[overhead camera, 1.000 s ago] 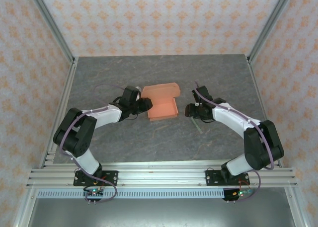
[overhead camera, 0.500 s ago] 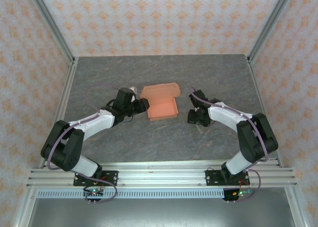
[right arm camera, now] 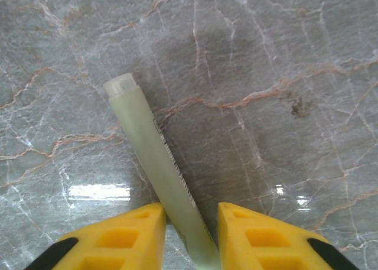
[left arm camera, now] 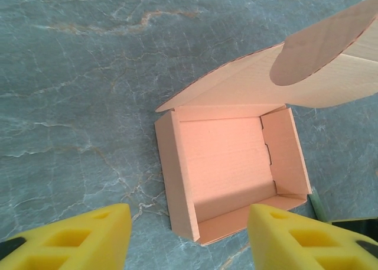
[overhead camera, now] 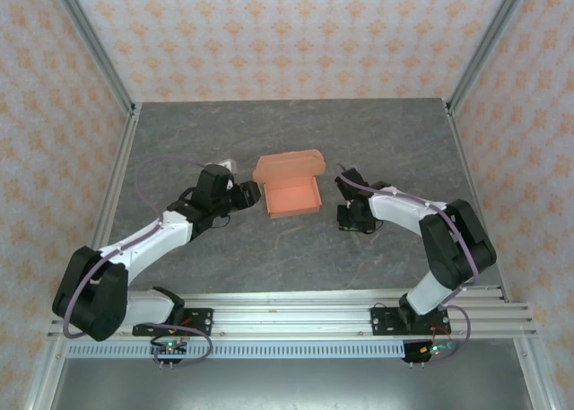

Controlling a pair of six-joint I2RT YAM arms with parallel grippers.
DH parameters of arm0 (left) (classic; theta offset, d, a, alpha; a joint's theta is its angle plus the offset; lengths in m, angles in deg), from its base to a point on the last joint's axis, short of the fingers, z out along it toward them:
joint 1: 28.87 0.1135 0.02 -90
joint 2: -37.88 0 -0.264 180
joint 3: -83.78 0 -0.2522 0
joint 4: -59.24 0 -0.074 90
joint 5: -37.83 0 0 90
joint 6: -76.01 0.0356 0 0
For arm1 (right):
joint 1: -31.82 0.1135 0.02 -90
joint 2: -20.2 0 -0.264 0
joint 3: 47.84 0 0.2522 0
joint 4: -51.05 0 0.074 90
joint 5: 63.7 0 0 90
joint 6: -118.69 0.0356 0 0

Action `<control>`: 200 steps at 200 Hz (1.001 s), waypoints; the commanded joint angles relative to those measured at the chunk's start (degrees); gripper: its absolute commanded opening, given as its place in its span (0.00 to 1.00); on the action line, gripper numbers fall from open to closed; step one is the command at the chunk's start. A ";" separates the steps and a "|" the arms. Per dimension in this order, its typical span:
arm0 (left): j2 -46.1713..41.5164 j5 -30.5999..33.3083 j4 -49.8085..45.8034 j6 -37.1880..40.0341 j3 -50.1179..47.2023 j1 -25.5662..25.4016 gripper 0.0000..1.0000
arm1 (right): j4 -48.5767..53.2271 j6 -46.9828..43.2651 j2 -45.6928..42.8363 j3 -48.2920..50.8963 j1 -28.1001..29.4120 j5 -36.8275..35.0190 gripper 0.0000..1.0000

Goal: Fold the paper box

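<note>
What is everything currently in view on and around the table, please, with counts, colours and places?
paper box: one, salmon-orange, table centre, tray open, lid raised at its far side.
stick: one, pale green, lying on the table between the right gripper's fingers.
table: one, grey marbled, inside the metal frame.
walls: three, cream with orange pattern, around the table.
left gripper: one, yellow fingers, open, just left of the box.
right gripper: one, yellow fingers, straddling the stick; whether it grips is unclear.
</note>
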 commanded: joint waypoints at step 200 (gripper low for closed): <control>-6.91 5.16 -3.60 -0.64 -7.42 7.23 0.60 | -10.37 -47.40 -2.43 -15.97 9.74 14.99 0.11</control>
